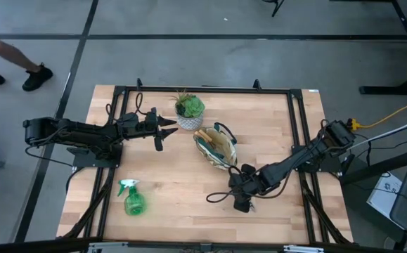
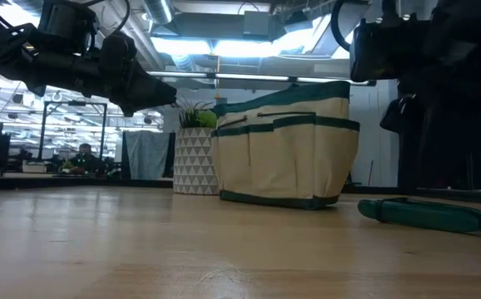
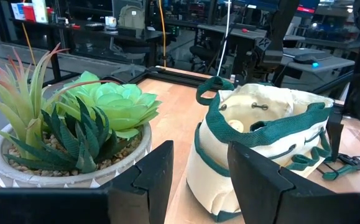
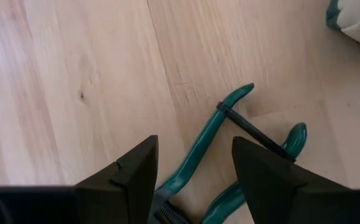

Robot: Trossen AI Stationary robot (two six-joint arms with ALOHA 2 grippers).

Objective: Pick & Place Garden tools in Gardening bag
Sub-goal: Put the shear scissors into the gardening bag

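- Light wooden table (image 1: 168,204) inside a black frame; open workshop beyond it.
- Gardening bag (image 1: 216,146) stands near table centre, mouth up, just right of the potted plant (image 1: 188,111). We see light handles poking out of it.
- Spray bottle (image 1: 133,199) lies at the near left, well apart from both arms.
- Pruner (image 4: 229,155) lies flat just near-right of the bag, green handles held by a black clasp.
- Right gripper (image 4: 195,180) hangs directly over the pruner, jaws half open, holding nothing.
- Left gripper (image 3: 198,180) waits raised beside the plant, jaws parted, empty.
- We judge the pruner stiff, fairly light, its coated handles grippy; best pinched across both handles near the pivot.
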